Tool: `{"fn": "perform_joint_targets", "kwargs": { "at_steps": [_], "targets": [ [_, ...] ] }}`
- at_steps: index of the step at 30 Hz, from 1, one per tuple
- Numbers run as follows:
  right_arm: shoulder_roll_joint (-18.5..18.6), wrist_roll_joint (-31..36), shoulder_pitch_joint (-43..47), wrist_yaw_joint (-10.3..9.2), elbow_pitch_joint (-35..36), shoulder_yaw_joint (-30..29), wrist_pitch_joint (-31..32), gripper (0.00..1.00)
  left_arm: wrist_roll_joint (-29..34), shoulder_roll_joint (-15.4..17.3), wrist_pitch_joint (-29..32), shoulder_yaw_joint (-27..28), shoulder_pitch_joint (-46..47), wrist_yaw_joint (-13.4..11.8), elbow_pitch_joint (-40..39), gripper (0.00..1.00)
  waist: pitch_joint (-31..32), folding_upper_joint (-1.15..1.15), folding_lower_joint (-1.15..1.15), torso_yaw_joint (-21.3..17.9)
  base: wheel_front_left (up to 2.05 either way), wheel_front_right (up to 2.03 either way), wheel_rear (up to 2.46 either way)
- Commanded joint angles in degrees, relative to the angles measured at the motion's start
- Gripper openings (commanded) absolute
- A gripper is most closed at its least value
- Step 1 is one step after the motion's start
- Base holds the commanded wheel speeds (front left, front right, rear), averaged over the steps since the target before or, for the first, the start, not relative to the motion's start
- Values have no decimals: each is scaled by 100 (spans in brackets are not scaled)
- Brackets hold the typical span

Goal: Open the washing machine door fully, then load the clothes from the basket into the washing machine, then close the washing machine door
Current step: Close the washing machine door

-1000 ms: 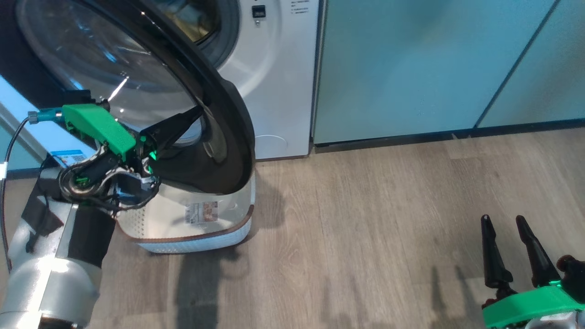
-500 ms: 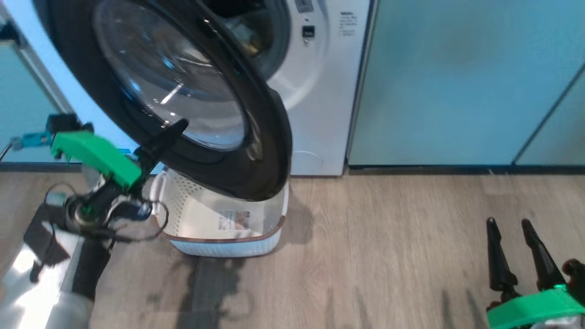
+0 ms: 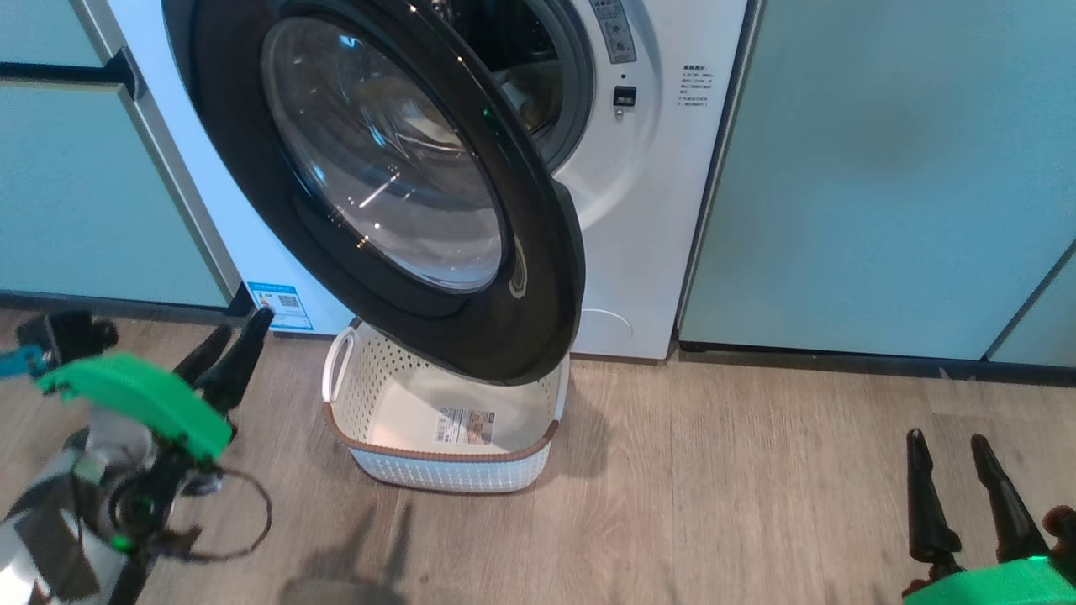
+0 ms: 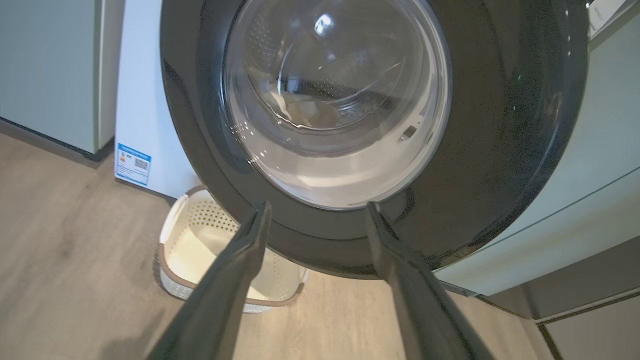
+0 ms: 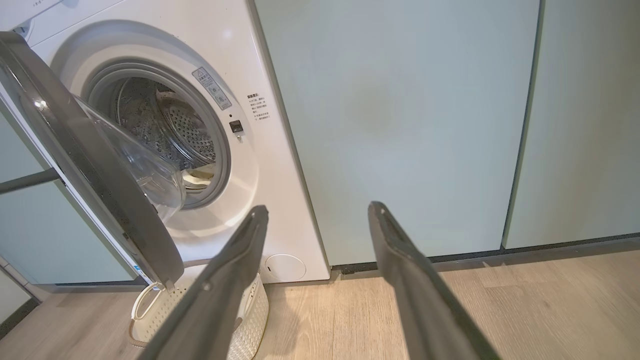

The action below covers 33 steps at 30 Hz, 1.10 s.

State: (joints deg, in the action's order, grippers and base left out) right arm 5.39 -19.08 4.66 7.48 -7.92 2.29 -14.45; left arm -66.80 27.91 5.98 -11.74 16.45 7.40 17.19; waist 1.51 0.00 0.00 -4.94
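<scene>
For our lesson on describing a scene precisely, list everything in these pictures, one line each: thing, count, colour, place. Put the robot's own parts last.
washing machine: one, white, between the cabinets.
washing machine door: one, glossy black with clear glass, swung open above the basket.
clothes: count unclear, pale yellow, inside the drum.
basket: one, cream with brown rim, on the floor before the machine; no clothes seen in it.
blue label: one, low on the machine's front.
cabinets: several, pale green, either side of the machine.
floor: grey-brown wood grain.
left gripper: one, dark fingers, open, left of the basket, holding nothing.
right gripper: one, dark fingers, open, lower right above the floor.
</scene>
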Motion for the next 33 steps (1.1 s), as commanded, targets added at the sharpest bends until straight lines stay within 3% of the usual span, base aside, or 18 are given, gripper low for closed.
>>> {"fn": "perform_joint_targets", "kwargs": {
  "at_steps": [1,9,14,21,24,33],
  "targets": [
    [66,49,-125,1,205,85,-55,100,168,374,-281,168,162,9,-233,100,26,0,0,8,0,0,0],
    [11,43,-3,1,239,-59,-55,100,929,674,-1780,-289,-483,9,121,100,133,0,0,6,0,0,0],
    [-45,48,93,1,280,-192,-55,100,1383,563,-2077,-314,-693,9,463,100,163,0,0,20,0,0,0],
    [-87,65,134,1,290,-211,-55,100,2827,113,-2096,411,-1067,9,312,100,149,0,0,12,0,0,0],
    [-100,63,137,1,283,-199,-55,100,3138,-208,-2097,745,-1274,9,201,100,146,0,0,2,0,0,0],
    [-128,36,127,1,227,-203,-55,100,3697,-684,-2097,1334,-1582,9,-99,100,116,0,0,-25,0,0,0]
  ]
}}
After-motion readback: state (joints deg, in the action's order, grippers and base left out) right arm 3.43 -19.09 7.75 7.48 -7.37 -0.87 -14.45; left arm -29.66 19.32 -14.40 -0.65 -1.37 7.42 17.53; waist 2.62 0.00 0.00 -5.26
